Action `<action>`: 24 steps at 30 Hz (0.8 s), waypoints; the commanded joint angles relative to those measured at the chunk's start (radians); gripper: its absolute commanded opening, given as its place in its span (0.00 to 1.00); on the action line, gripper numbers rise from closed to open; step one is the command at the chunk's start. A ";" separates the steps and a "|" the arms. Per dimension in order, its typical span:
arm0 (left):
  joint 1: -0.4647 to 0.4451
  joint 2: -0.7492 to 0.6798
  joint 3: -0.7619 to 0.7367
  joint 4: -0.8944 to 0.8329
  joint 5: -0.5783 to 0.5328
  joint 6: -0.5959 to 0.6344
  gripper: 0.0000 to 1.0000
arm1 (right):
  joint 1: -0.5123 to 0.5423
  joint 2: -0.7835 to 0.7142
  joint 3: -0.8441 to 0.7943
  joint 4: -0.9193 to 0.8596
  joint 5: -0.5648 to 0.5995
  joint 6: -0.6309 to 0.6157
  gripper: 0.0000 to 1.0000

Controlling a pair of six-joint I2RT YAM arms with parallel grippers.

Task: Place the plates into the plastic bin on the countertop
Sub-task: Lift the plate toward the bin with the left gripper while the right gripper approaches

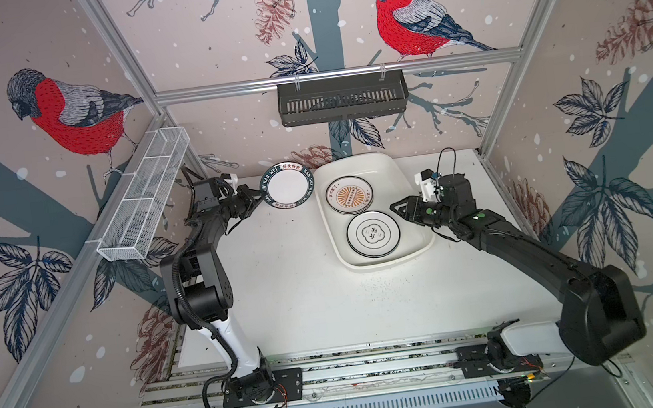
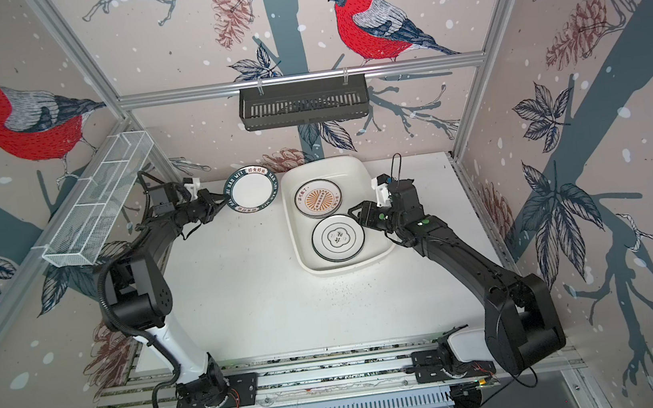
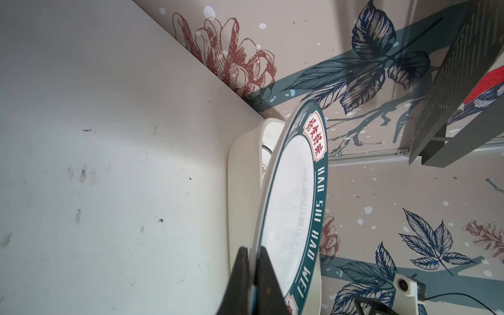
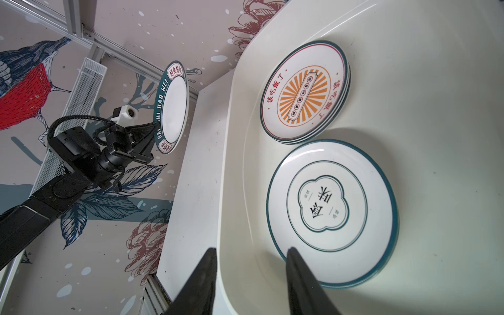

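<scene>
Left wrist view shows the left pincer clamped on the rim of the teal-bordered plate. Its dark teal border reads "HAO SHI HAO WEI" in white capitals, with red Chinese characters, 好食好味, in a pale cartouche. In both top views this plate is held tilted and clear of the counter, just beside the far left corner of the plastic bin and outside it. The bin stands on the counter toward the back right.

At the bin's far end lies a small stack topped by the orange sunburst plate, with red characters, 该吃饭了, on either side of the rays. Nearer lies the quatrefoil plate. Its emblem holds two large black characters I cannot read with certainty, and the small print beside them is too fine to read. More teal rims show beneath it.

The right pincer hangs over the bin's right side beside this plate, its jaws apart with nothing between them.
</scene>
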 commanded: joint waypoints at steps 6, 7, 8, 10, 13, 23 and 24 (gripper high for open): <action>-0.072 -0.069 0.001 -0.030 0.017 0.083 0.00 | 0.004 0.039 0.057 -0.031 -0.053 -0.051 0.43; -0.081 -0.073 -0.001 -0.034 0.016 0.085 0.00 | 0.006 0.039 0.059 -0.034 -0.049 -0.053 0.43; -0.088 -0.078 -0.003 -0.037 0.015 0.088 0.00 | 0.006 0.039 0.057 -0.034 -0.045 -0.055 0.44; -0.101 -0.088 -0.011 -0.037 0.016 0.085 0.00 | 0.002 0.036 0.055 -0.034 -0.043 -0.056 0.44; -0.121 -0.101 -0.018 -0.039 0.016 0.093 0.00 | 0.000 0.028 0.054 -0.043 -0.044 -0.059 0.44; -0.238 -0.136 -0.016 -0.093 -0.020 0.172 0.00 | -0.029 -0.026 0.050 -0.080 -0.035 -0.071 0.44; -0.250 -0.138 -0.016 -0.094 -0.025 0.179 0.00 | -0.032 -0.033 0.050 -0.086 -0.034 -0.074 0.44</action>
